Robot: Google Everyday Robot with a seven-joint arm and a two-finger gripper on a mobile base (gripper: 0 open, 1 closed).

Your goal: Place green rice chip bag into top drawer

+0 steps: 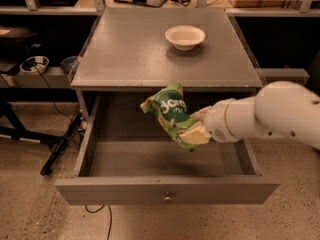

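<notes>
The green rice chip bag [171, 114] is a shiny green pouch with white lettering. It hangs tilted in the air over the middle of the open top drawer [165, 194]. My gripper [196, 127] comes in from the right on a white arm and is shut on the bag's lower right end. One pale finger [194, 134] shows in front of the bag. The drawer is pulled out fully, with a brass knob [167, 199] on its grey front panel. Its inside looks bare.
A white round bowl [185, 36] stands on the grey cabinet top [125, 54] at the back right. Dark shelves, cables and a black stand leg [60, 146] lie to the left. Speckled floor surrounds the drawer.
</notes>
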